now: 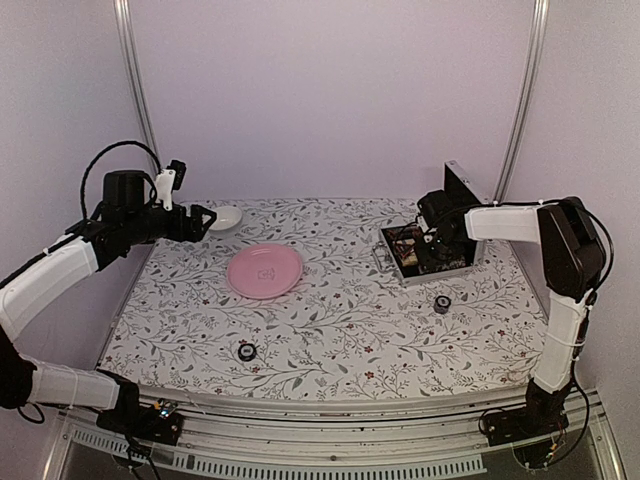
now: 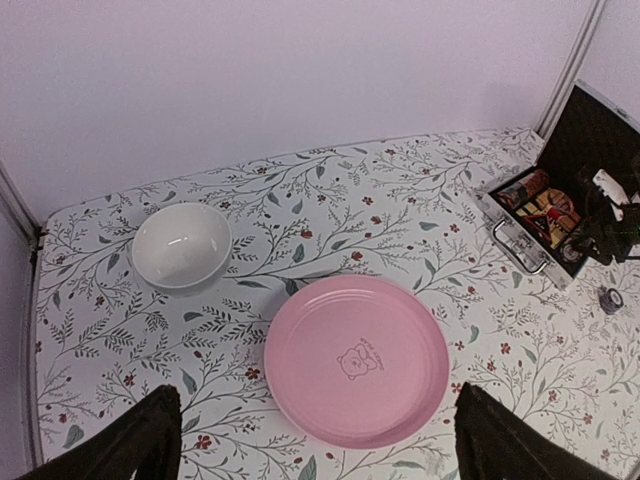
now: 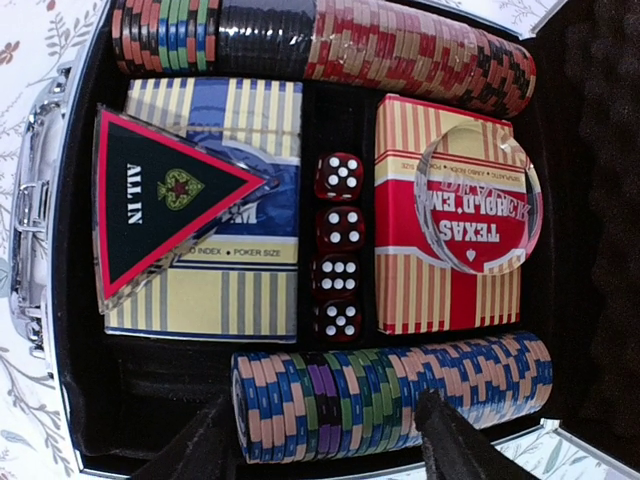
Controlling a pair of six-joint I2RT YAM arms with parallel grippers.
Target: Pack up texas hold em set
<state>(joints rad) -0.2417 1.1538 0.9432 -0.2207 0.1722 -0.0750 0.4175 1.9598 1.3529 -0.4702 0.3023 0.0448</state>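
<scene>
The silver case point(image 1: 455, 268) lies open at the back right, its lid point(image 1: 460, 184) upright. My right gripper point(image 1: 428, 244) hovers over its tray, open and holding nothing. In the right wrist view my gripper point(image 3: 325, 452) is above the near row of chips point(image 3: 400, 392). Inside are a far chip row point(image 3: 320, 45), a blue deck point(image 3: 215, 290), a red deck point(image 3: 440, 285), the black triangular marker point(image 3: 160, 200), a clear round button point(image 3: 478, 200) and red dice point(image 3: 340, 245). Two small chip stacks stand on the table point(image 1: 442, 303) point(image 1: 246, 351). My left gripper point(image 1: 197, 222) is open and empty, raised at the back left.
A pink plate point(image 1: 265, 270) lies mid-table; it also shows in the left wrist view point(image 2: 357, 358). A small white bowl point(image 1: 226, 217) sits at the back left, just right of my left gripper. Walls close the table at the back and sides.
</scene>
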